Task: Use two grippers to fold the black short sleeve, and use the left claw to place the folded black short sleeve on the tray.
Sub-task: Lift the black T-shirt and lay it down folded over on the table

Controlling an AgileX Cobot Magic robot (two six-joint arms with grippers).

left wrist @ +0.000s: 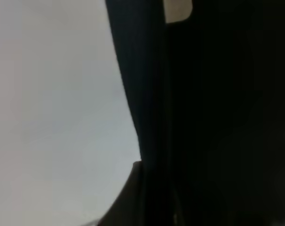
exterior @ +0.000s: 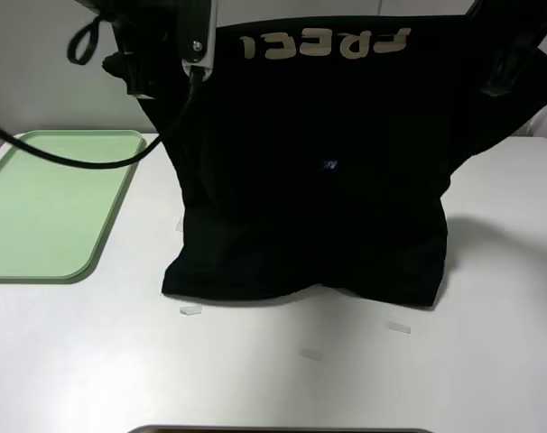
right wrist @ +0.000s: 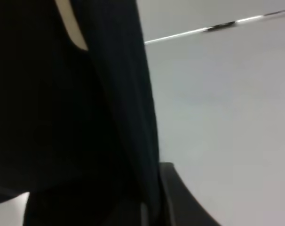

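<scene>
1. Left gripper (exterior: pixel 170 63): jaws pressed together, pinching one edge of the black short sleeve (exterior: pixel 310 180) at the upper left of the exterior high view.

2. Right gripper (exterior: pixel 504 72): jaws likewise closed on the opposite edge, at the upper right of that view.

3. Check the wrist views with caution. Black cloth (left wrist: pixel 217 117) fills most of each, so you cannot confirm exactly where either pair of jaws bites.

4. The garment hangs between the two grippers like a curtain across the centre of the frame. The pale lettering (exterior: pixel 323 43) reads upside down along the top edge, and the blue neck label (exterior: pixel 330 165) shows at mid-frame. The lower part is spread out and smooth, its hem just below centre.

5. The tray (exterior: pixel 48 198) lies at the left of the frame, near the garment's lower left corner but apart from it. Nothing rests on it.

6. Step in hand: the fold. The held edge is raised and not yet laid over the part resting on the table.

7. Next move, as judged from this position: carry both grippers together, at matched height and pace, so that the cloth stays taut between them. Lower the held edge onto the resting part, and release only when it lies flat. Watch that the lower part does not drag. Placing on the tray, by the left gripper alone, comes after.
</scene>
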